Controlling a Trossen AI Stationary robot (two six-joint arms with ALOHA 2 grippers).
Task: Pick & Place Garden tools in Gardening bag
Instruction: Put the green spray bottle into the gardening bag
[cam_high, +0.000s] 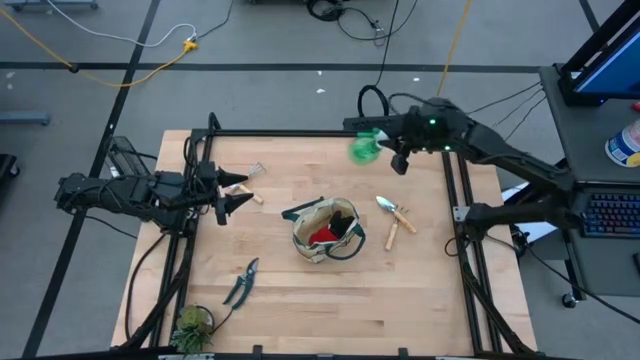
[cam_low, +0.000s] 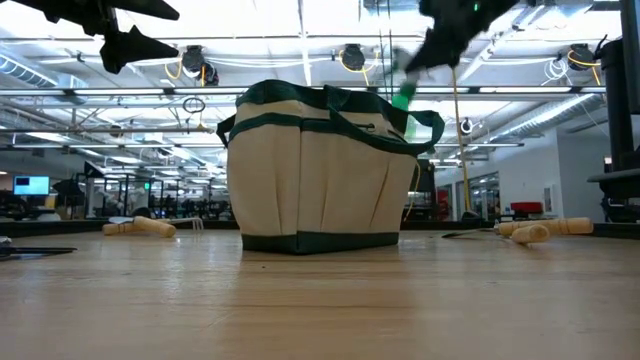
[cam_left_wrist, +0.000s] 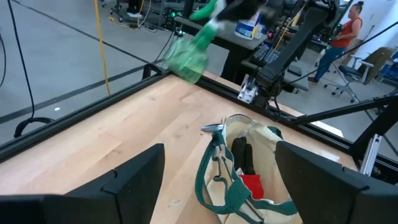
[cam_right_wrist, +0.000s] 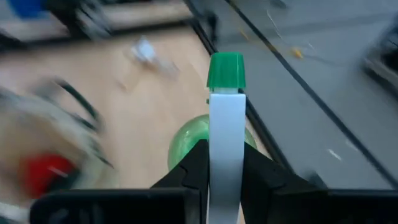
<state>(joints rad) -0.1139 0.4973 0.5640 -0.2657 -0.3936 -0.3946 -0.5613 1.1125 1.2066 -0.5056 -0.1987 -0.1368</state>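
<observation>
The right end effector (cam_right_wrist: 225, 163) was clenched on the spray bottle (cam_high: 362, 149), high over the tabletop's (cam_high: 300, 300) far edge, well apart from the gardening bag (cam_high: 325, 232). The bottle hung sideways; it could slip and fall. The left end effector (cam_high: 222, 190) waited, released.

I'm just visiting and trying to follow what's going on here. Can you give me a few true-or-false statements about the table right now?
1. The right gripper holds the green spray bottle in the air. True.
2. The pruning shears are inside the gardening bag. False: they lie on the table, near the plant.
3. Something red already sits in the bag. True.
4. The left gripper grips a trowel. False: its fingers are open and empty.
</observation>
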